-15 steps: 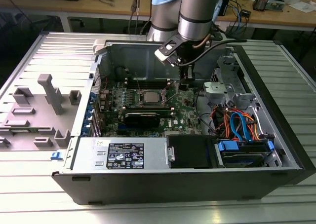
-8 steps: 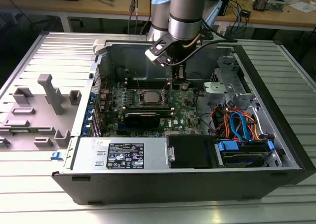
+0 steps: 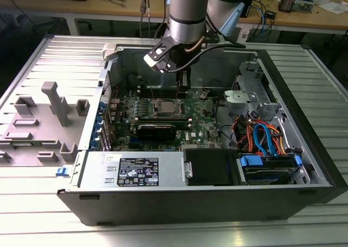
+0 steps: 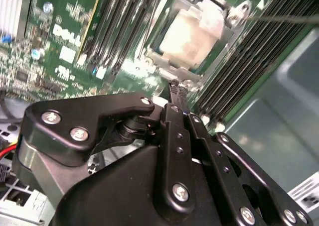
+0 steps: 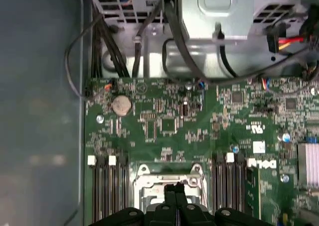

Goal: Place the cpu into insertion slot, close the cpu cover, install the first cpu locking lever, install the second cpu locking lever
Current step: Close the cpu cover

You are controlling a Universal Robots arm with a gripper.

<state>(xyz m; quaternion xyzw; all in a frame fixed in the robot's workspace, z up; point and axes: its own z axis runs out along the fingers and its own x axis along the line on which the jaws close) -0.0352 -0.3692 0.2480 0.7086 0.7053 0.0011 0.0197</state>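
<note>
The cpu (image 4: 192, 34) shows its pale silver top lying flat in the insertion slot (image 3: 163, 107) on the green board. The silvery cpu cover (image 4: 162, 61) lies around it as a frame, with the chip showing through its window. My gripper (image 4: 175, 86) hangs just over the edge of the slot's frame with its black fingers pressed together and nothing seen between them. In the first wrist view the gripper (image 5: 175, 188) sits over the cover (image 5: 169, 173). In the exterior view the gripper (image 3: 183, 84) stands just behind the slot. A thin metal rod (image 4: 284, 18) runs beside the slot.
Long black memory slots (image 5: 107, 191) flank the socket on both sides. The open computer case holds a power supply (image 3: 136, 171) in front and a drive bay with blue and orange cables (image 3: 266, 141) at the exterior view's right. A grey fixture (image 3: 51, 103) lies outside at the left.
</note>
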